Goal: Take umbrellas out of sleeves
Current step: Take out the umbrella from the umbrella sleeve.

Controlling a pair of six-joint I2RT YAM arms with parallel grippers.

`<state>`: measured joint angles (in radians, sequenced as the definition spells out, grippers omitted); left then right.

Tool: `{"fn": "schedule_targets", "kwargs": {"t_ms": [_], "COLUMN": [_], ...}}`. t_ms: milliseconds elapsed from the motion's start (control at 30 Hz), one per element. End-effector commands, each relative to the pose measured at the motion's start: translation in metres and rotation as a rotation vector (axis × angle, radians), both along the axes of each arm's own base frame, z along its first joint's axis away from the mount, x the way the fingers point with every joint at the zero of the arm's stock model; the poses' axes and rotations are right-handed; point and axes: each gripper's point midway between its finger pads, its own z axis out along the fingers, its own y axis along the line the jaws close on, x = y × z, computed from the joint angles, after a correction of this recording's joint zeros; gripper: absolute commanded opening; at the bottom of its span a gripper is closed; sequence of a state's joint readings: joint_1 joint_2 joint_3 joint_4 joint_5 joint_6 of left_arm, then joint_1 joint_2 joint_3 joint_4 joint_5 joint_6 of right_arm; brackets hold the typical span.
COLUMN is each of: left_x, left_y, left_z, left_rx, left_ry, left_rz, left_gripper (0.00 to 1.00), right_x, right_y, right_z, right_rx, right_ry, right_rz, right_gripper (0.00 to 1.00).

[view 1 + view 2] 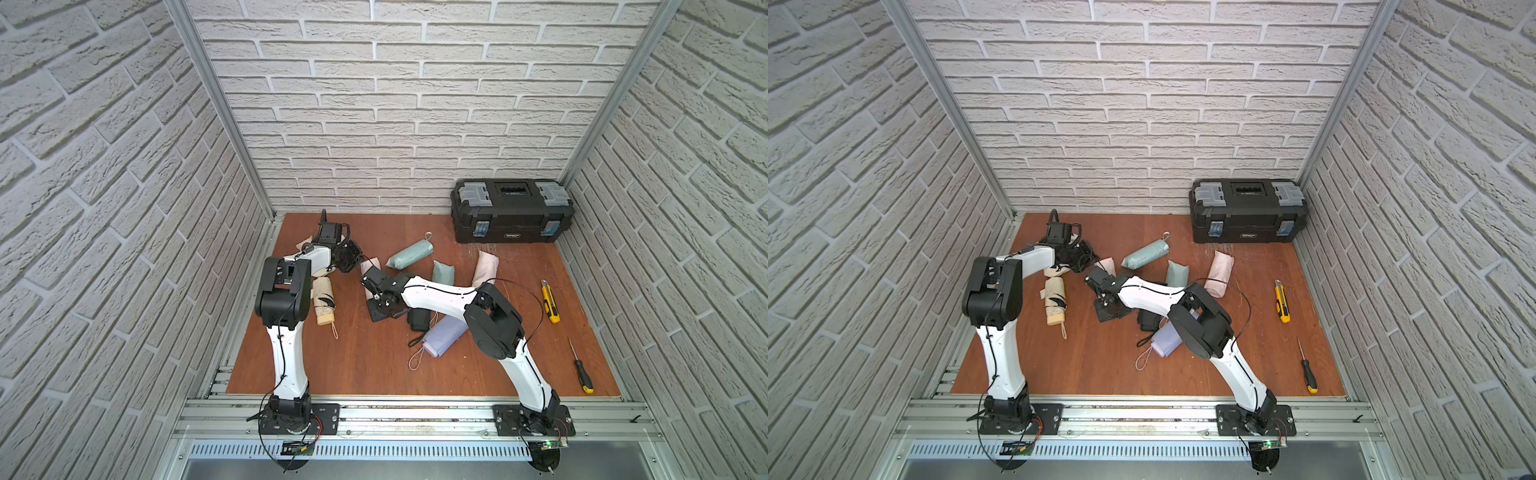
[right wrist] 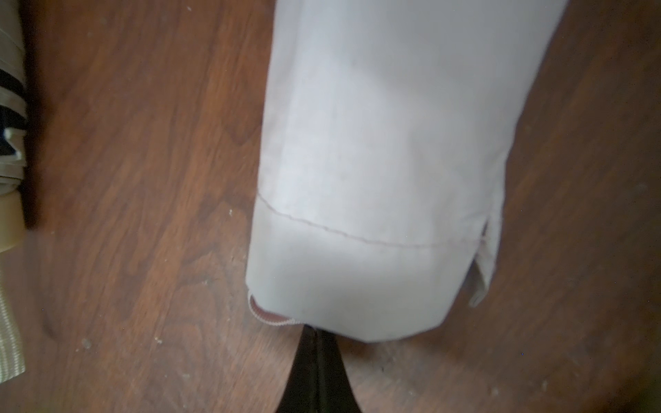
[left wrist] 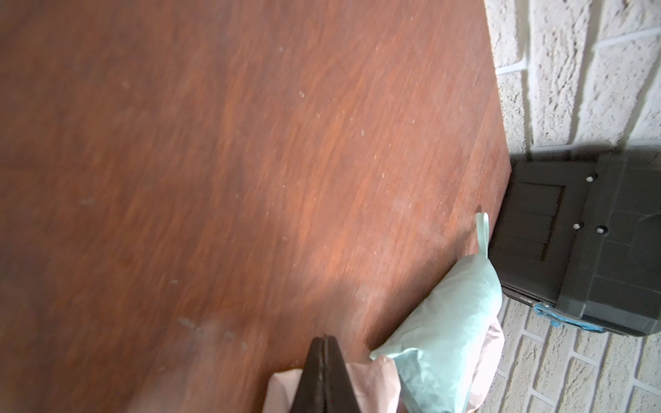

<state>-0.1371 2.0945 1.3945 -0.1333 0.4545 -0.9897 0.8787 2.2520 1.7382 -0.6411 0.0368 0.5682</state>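
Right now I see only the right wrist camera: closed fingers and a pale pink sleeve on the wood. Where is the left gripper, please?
Observer: The left gripper is shut at the far end of that pink sleeve.
Operator: What lies beyond the sleeve?
Observer: A full mint sleeve, lying between it and the black toolbox.
Operator: And under my arm?
Observer: A black umbrella and a lilac umbrella, both partly hidden by the right arm.
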Motion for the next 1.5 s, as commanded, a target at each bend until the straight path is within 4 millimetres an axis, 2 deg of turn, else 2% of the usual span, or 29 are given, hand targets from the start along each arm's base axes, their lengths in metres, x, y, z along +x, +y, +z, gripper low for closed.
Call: {"fn": "schedule_targets", "kwargs": {"t_ms": [0,200,233,267,300,333,433,700,900,1000,1133,1467], "left_x": [0.002,-0.003,-0.005,-0.006,-0.007,-0.009,-0.013,-0.015,-0.022,-0.021,-0.016,-0.013], "left_y": [-0.003,0.0,0.001,0.003,0.006,0.007,0.008,-0.006,-0.011,-0.012,-0.013,-0.006], "left_z": [0.002,0.005,0.005,0.004,0.002,0.001,-0.003,-0.009,-0.008,-0.013,-0.021,-0.02], "left_rx": [0.002,0.043,0.056,0.07,0.083,0.094,0.1,0.026,-0.021,-0.026,-0.042,-0.035], "left_ry": [-0.028,-0.04,-0.037,-0.034,-0.029,-0.023,-0.017,-0.005,0.004,0.009,0.008,-0.002], "left_rz": [-0.011,-0.03,-0.034,-0.033,-0.031,-0.032,-0.034,-0.034,-0.011,-0.014,-0.003,0.001], "left_gripper": [0.0,0.0,0.07,0.25,0.34,0.4,0.41,0.35,0.42,0.37,0.2,0.0], "right_x": [-0.025,-0.026,-0.026,-0.026,-0.027,-0.026,-0.027,-0.027,-0.027,-0.027,-0.027,-0.029], "right_y": [-0.021,-0.024,-0.023,-0.023,-0.023,-0.024,-0.025,-0.025,-0.024,-0.023,-0.022,-0.027], "right_z": [-0.035,-0.036,-0.035,-0.035,-0.035,-0.035,-0.035,-0.036,-0.036,-0.037,-0.036,-0.035], "right_rx": [-0.109,-0.108,-0.106,-0.107,-0.108,-0.108,-0.111,-0.108,-0.102,-0.1,-0.095,-0.113], "right_ry": [0.079,0.077,0.077,0.077,0.077,0.075,0.072,0.076,0.075,0.077,0.081,0.072], "right_rz": [0.017,0.018,0.019,0.02,0.023,0.021,0.02,0.015,0.014,0.014,0.016,0.021], "right_gripper": [0.03,0.03,0.03,0.03,0.03,0.03,0.03,0.03,0.03,0.03,0.03,0.03]}}
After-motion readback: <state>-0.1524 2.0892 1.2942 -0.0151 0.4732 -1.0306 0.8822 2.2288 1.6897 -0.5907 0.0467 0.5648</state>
